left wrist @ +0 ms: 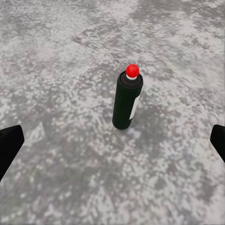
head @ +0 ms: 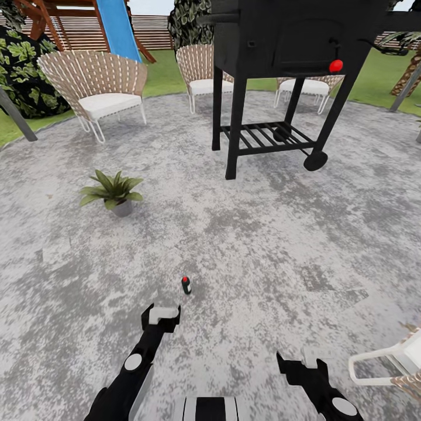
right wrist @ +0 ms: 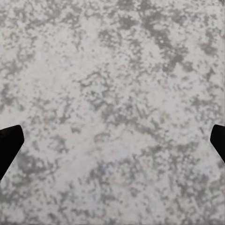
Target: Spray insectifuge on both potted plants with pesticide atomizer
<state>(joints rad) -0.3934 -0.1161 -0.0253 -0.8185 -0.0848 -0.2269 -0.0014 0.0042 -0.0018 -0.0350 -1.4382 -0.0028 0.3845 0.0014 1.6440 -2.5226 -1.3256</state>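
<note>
Atomizer (head: 186, 285) stood upright on the grey patio (head: 245, 234), low center of the head view, red dot on top. In the left wrist view the atomizer (left wrist: 127, 99) sat just above center, dark green with a white label strip on one side, well clear of both fingers (left wrist: 8, 146), which showed as dark tips at the frame's two side edges.

Left gripper (head: 161, 317) hung at lower left of center in the head view, near the atomizer but not touching it; fingers spread wide, grasping nothing. Right gripper (head: 297, 363) sat at lower right, over bare paving. In the right wrist view its fingers (right wrist: 9, 143) also stood far apart at the frame's side edges, empty, with mottled patio (right wrist: 112, 103) between them.

One potted plant (head: 113, 192) rested on the patio at left middle, well apart from the atomizer. Black grill (head: 280, 70) stood at upper center-right. Wicker chairs (head: 96, 88) ringed the patio's far edge, lawn (head: 164, 73) behind them.
</note>
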